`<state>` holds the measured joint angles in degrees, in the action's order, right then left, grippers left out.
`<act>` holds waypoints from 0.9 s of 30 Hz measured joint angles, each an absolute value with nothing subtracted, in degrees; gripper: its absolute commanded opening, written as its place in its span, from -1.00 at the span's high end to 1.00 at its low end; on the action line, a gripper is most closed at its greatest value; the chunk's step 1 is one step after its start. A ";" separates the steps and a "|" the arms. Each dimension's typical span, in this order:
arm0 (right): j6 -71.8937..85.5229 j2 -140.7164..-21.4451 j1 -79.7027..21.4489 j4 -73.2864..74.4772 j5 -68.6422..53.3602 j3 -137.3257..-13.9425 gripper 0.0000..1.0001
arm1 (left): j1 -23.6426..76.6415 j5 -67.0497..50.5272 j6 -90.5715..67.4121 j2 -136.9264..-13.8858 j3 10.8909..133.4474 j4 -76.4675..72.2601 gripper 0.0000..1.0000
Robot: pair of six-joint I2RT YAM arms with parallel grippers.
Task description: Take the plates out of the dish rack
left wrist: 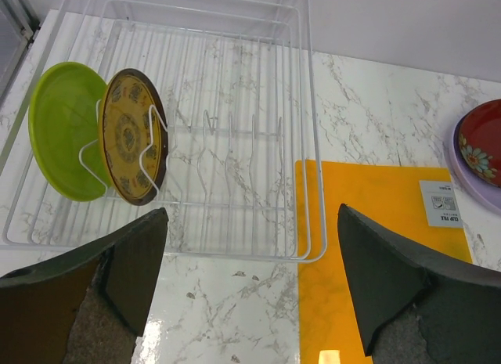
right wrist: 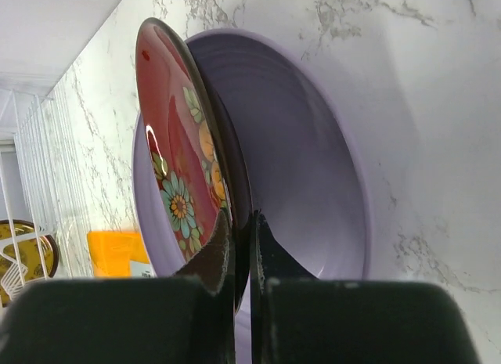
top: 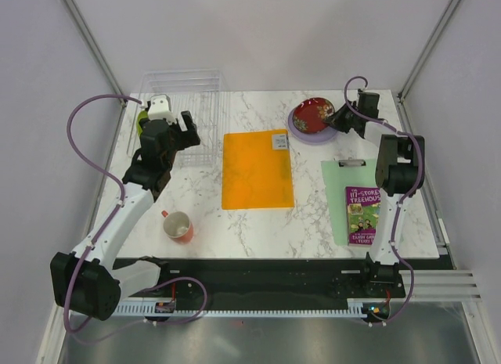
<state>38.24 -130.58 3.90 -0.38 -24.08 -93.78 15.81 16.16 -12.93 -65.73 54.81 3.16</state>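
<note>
My right gripper (right wrist: 243,227), stretched well right of the dish rack (top: 184,90), pinches the dark red plate (right wrist: 176,160); my left gripper (left wrist: 252,215) hovers spread before the rack, over the marble table (top: 309,219).

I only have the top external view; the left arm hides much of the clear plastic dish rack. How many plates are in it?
Observer: Two: a round lime green plate and a round yellow patterned plate stand upright between wire dividers of the clear plastic dish rack.
Operator: Left end effector holding either?
Observer: No, the left end effector is open, holding nothing.
Operator: And the right?
Observer: The right end effector is shut on the rim of the dark red patterned plate, tilted over the large pale lavender plate.
</note>
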 measured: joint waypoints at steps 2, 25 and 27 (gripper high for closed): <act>38.13 -130.58 3.99 -0.45 -24.10 -94.02 0.67 | 15.77 16.62 -12.69 -65.73 54.81 3.20 -0.89; 30.17 -119.04 3.99 12.23 -25.52 -90.56 -0.57 | 14.92 17.89 -12.71 -65.95 54.78 4.21 -1.00; 28.49 -115.39 3.97 14.24 -23.79 -90.06 -0.57 | 14.17 18.31 -12.69 -66.70 54.83 4.21 -1.00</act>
<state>28.49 -115.39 3.97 14.24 -23.79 -90.06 14.17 18.31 -12.69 -66.70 54.83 4.21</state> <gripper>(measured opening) 0.780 0.995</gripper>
